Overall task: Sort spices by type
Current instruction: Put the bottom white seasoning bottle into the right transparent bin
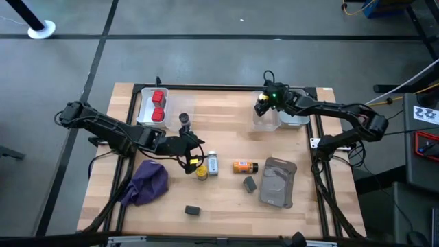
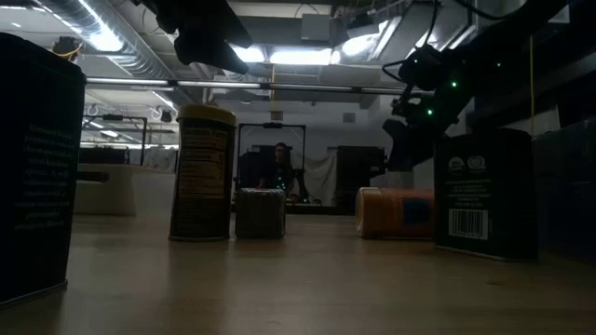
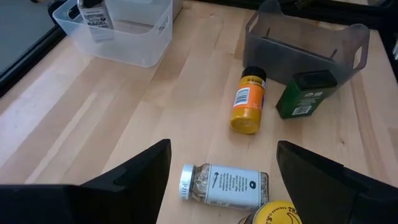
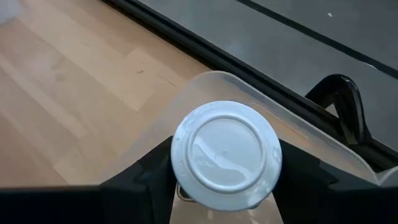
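I see the right pincer (image 1: 262, 104) at the far right of the counter (image 1: 226, 130), over a clear bin (image 1: 266, 121) that sits close to the far edge. In the right wrist view its fingers are clamped on a white-capped bottle (image 4: 226, 154), cap toward the camera, with the bin's rim (image 4: 261, 102) just behind it and the counter's black frame beyond that. Little room there: the bin wall and the far edge lie close together.

The left pincer (image 1: 194, 152) hangs over the middle of the counter, jaws apart with nothing between them. Just beside it stand a yellow-lidded jar (image 1: 201, 171) and a second white-capped bottle (image 3: 224, 185) lying on its side. Farther right lies an orange bottle (image 1: 243, 166), also on its side, then a small dark block (image 1: 250, 183) against a see-through grey bin (image 1: 278, 182).

Far left, a clear tray (image 1: 145, 110) holds two red cubes (image 1: 158, 104); a dark jar (image 1: 184, 119) stands just beside it. A purple cloth (image 1: 147, 182) is bunched at the near left, under the left arm's elbow. Another dark block (image 1: 193, 210) sits alone near the front edge.

Open wood runs between the tray and the right bin, and along the near edge on either side of the lone block.
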